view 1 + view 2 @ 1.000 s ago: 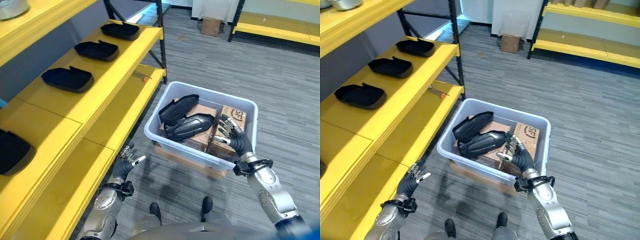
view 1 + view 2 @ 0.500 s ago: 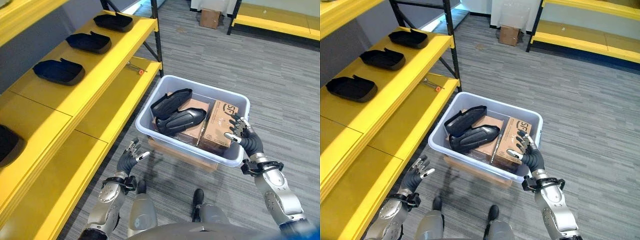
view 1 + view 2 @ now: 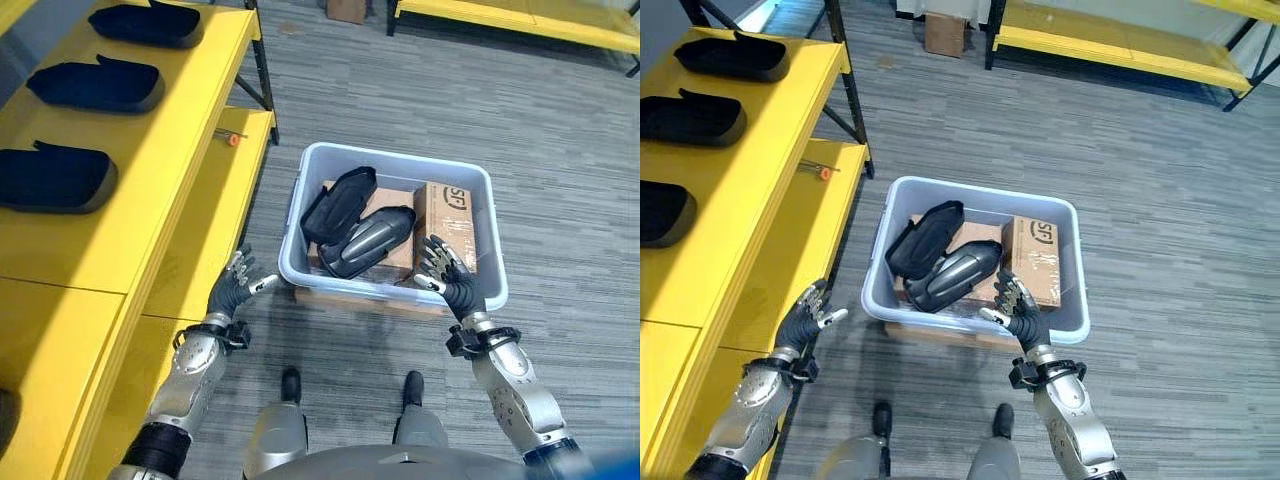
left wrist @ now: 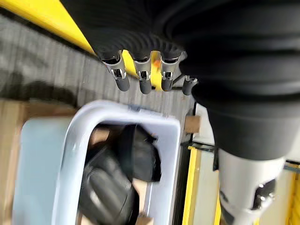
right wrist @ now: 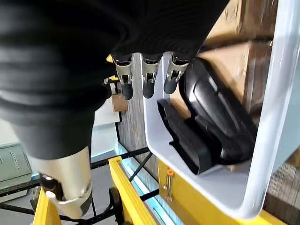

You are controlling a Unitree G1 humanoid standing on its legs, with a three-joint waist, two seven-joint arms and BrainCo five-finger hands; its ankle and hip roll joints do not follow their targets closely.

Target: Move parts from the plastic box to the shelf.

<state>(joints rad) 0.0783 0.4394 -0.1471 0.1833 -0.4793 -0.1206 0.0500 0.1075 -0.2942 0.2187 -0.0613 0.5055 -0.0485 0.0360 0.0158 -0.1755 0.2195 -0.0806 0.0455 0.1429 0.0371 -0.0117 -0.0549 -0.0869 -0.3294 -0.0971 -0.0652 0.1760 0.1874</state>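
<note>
Black moulded parts [image 3: 75, 88] already line the yellow shelf [image 3: 180, 150], while two more parts [image 3: 355, 225] lie on cardboard boxes [image 3: 452, 222] in the grey plastic box [image 3: 395, 287]. Left hand [image 3: 234, 290] and right hand [image 3: 447, 280] hover empty, fingers spread.

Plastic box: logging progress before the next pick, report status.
Left hand open, beside plastic box. Right hand open at its near rim, empty. Two black parts in box on cardboard boxes. Four parts on shelf. Nothing blocking.
</note>
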